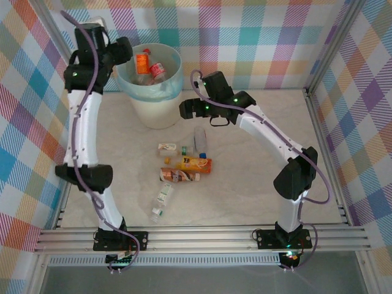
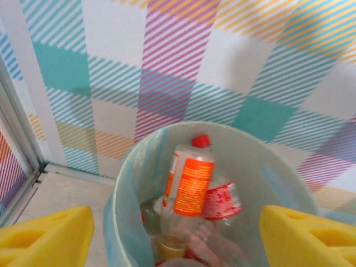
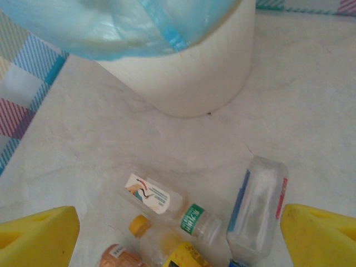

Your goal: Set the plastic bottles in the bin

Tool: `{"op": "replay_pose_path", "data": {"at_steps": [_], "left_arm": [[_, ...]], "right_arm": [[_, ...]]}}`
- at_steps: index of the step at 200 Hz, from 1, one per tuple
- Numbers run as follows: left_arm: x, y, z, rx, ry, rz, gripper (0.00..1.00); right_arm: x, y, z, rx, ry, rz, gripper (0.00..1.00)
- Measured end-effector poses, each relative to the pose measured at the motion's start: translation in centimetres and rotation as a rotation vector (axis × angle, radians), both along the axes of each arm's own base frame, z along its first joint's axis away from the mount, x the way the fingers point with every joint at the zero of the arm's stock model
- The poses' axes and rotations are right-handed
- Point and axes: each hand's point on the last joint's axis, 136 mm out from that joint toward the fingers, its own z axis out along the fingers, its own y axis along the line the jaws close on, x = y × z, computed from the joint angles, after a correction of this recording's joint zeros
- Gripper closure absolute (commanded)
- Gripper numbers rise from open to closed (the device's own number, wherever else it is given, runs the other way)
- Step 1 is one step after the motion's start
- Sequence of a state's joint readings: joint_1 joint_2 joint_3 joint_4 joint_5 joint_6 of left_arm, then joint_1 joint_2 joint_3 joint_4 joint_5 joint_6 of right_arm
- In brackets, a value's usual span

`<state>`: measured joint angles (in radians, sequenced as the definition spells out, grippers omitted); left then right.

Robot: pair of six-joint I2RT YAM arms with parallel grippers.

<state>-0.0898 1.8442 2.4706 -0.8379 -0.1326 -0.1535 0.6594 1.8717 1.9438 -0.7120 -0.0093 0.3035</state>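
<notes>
our left claw stands open above the orange-labelled clear plastic bottle in the cream-white round bin. our open right claw may knock the blue-edged bottle below away if lowered off-centre.

left tool: jaws wide, arm extended | right tool: jaws wide, elbow bent

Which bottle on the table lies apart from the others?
The clear bottle nearest the arm bases: it lies alone, while the rest, such as the orange bottle, crowd together closer to the bin.
</notes>
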Motion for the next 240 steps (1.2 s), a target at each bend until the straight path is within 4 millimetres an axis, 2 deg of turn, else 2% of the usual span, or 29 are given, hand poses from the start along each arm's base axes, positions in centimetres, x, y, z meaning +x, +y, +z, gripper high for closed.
{"op": "replay_pose_path", "data": {"at_steps": [9,23,37,58,82,112,132,151,185,216,240], "left_arm": [[-1.3,-0.3,0.8,-0.01,-0.013,-0.024,0.23],[-2.8,-1.0,0.7,-0.025,0.001,-0.067,0.23],[-4.1,-2.2,-1.0,-0.036,0.048,-0.122,0.23],[-6.5,-4.2,-5.1,-0.045,0.147,-0.211,0.2],[-10.4,-7.2,-9.3,-0.051,0.231,-0.342,0.2],[-15.0,-9.4,-10.8,-0.074,0.219,-0.486,0.19],[-17.0,-10.0,-11.1,-0.089,0.2,-0.542,0.19],[-17.9,-10.2,-11.9,-0.098,0.206,-0.562,0.19],[-18.1,-10.3,-13.2,-0.098,0.236,-0.569,0.18],[-18.3,-10.3,-13.7,-0.099,0.242,-0.575,0.18],[-18.5,-10.2,-14.3,-0.099,0.255,-0.57,0.18]], "right_arm": [[0.1,-0.3,-0.5,-0.009,0.01,-0.008,0.11],[0.1,-0.7,-1.6,-0.027,0.028,-0.018,0.15],[0.1,-1.2,-3.2,-0.045,0.056,-0.033,0.16],[0.0,-1.9,-5.9,-0.077,0.109,-0.048,0.15],[0.2,-2.4,-9.1,-0.109,0.157,-0.066,0.15],[0.3,-2.7,-13.3,-0.142,0.222,-0.089,0.18],[0.5,-2.9,-16.2,-0.163,0.268,-0.106,0.17],[0.7,-3.0,-18.5,-0.179,0.314,-0.126,0.17],[0.5,-3.1,-21.8,-0.199,0.371,-0.146,0.18],[0.5,-3.1,-23.3,-0.209,0.394,-0.156,0.22],[0.7,-3.4,-24.0,-0.211,0.402,-0.165,0.3]]}}
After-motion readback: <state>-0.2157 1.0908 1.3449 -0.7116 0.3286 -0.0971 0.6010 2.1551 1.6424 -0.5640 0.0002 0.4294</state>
